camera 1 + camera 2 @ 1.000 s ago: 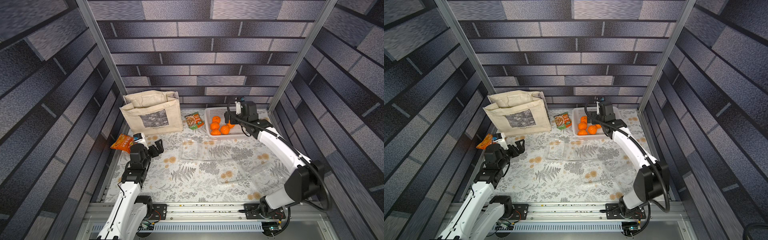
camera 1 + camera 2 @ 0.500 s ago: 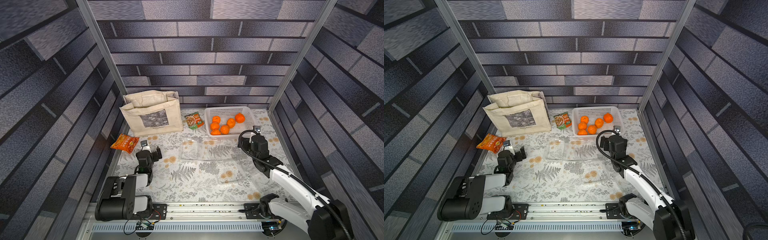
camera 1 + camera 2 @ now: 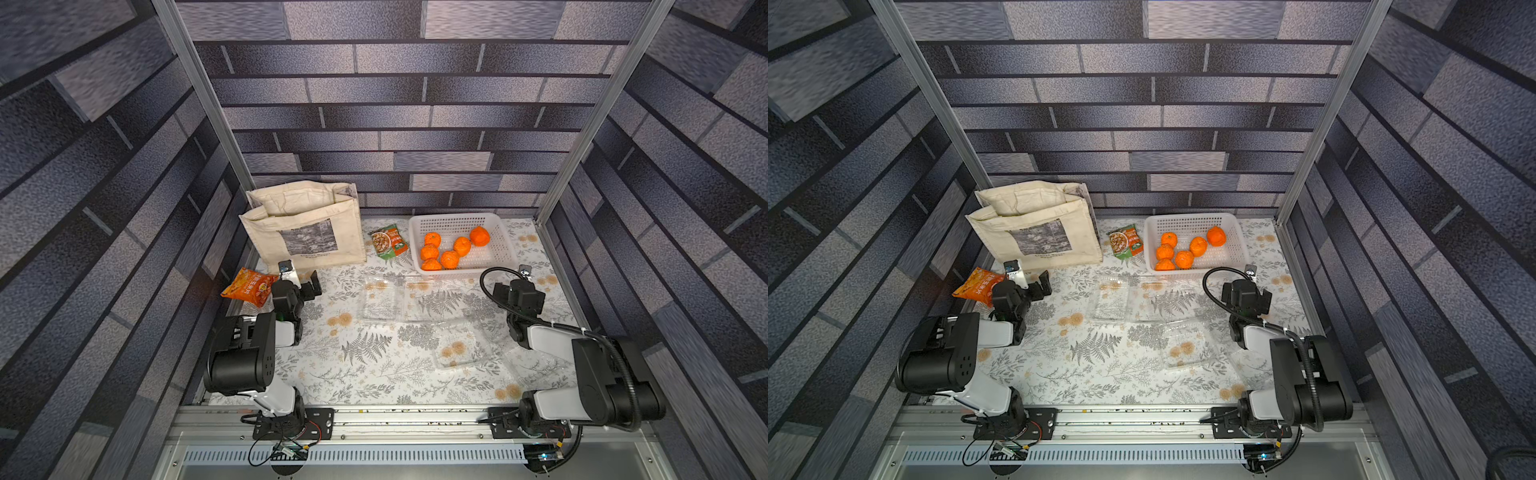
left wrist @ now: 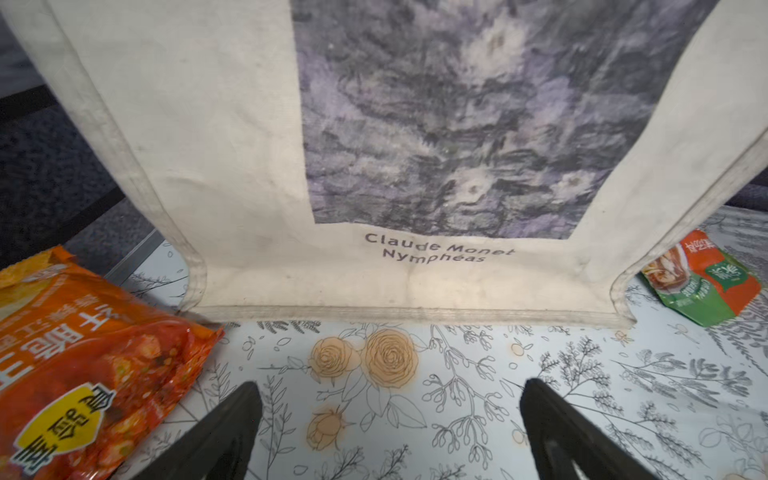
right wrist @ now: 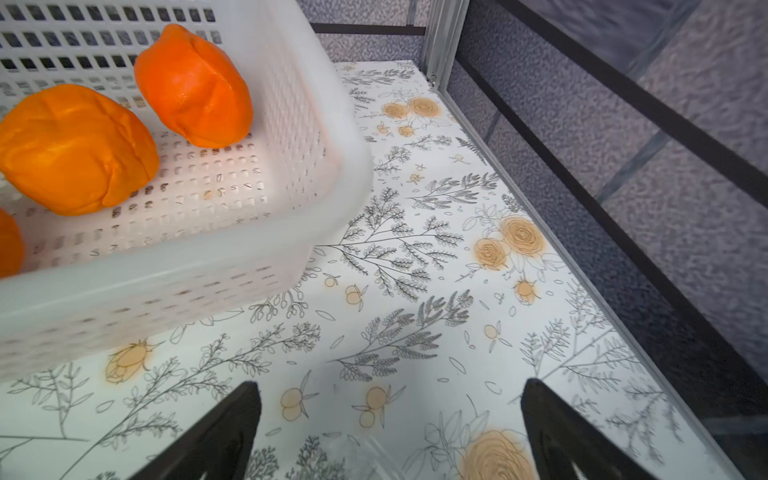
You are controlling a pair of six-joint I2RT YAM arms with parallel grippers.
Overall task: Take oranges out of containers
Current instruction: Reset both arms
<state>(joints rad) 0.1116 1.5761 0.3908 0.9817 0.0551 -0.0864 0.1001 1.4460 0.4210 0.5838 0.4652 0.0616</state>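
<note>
Left fingers (image 4: 235,422) stand spread and empty, drawn back beside the snack packet (image 3: 248,286). Two containers (image 3: 377,300) lie empty on the worktop (image 3: 365,374); all six oranges (image 3: 450,259) sit in the basket (image 3: 457,217). Right fingers (image 5: 232,422), spread too, have withdrawn from it, so the task seems finished.

Before me, the flower-print table (image 3: 374,374) carries a cloth bag (image 3: 303,232) and white basket (image 3: 457,271) at its far edge, a green packet (image 3: 388,243) between them, an orange packet (image 3: 247,286) at my left, and clear plastic boxes (image 3: 377,299) in the middle.
</note>
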